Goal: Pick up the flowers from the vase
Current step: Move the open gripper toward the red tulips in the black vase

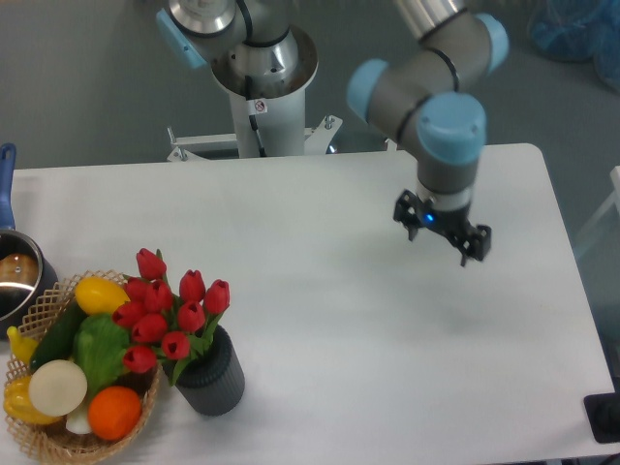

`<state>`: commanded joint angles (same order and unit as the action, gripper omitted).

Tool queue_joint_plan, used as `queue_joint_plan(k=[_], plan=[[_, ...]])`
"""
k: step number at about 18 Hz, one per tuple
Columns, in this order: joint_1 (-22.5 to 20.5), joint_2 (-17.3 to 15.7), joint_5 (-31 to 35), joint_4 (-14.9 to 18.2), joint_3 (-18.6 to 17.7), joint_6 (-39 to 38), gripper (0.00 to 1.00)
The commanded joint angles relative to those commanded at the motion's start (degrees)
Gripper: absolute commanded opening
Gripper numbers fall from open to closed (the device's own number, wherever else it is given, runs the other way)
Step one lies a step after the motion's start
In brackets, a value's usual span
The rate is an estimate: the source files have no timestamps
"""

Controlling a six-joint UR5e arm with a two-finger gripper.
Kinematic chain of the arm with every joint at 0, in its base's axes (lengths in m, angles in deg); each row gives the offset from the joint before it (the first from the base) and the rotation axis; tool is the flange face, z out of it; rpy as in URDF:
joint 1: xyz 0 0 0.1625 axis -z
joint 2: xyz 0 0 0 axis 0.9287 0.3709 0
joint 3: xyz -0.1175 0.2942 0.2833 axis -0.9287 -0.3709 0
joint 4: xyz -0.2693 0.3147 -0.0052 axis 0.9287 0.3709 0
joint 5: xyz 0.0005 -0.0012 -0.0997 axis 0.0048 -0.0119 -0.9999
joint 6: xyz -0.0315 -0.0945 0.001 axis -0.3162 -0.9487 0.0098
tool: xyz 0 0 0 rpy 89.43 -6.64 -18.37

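Now the white surface (320, 320) carries everything, with the UR5e arm (426, 92) above its right half. Its end effector (442, 234) hangs open and empty, well apart from the red tulips (165, 310). They stand in the dark grey ribbed vase (211, 380), just beside a wicker basket (39, 441) of plastic fruit.

One vase (211, 373); one bunch of flowers (167, 310), about ten red buds; one basket (48, 441) with several plastic fruits; one saucepan (15, 276); one arm, one gripper (442, 234).
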<state>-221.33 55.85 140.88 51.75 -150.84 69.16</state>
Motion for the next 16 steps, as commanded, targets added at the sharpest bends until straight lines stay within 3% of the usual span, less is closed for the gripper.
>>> queue_joint_plan(k=[4,9,13,16], plan=[[2.3,-0.4,-6.9,-1.7,-1.3,-0.2,1.0],[3.2,0.4,-24.9,-6.1,-0.8,0.0,1.0],[3.6,1.4,-36.5,-6.2,-1.8,0.4,1.0],[6.8,2.7,-40.3,-6.2,-1.3,-0.1,1.0]])
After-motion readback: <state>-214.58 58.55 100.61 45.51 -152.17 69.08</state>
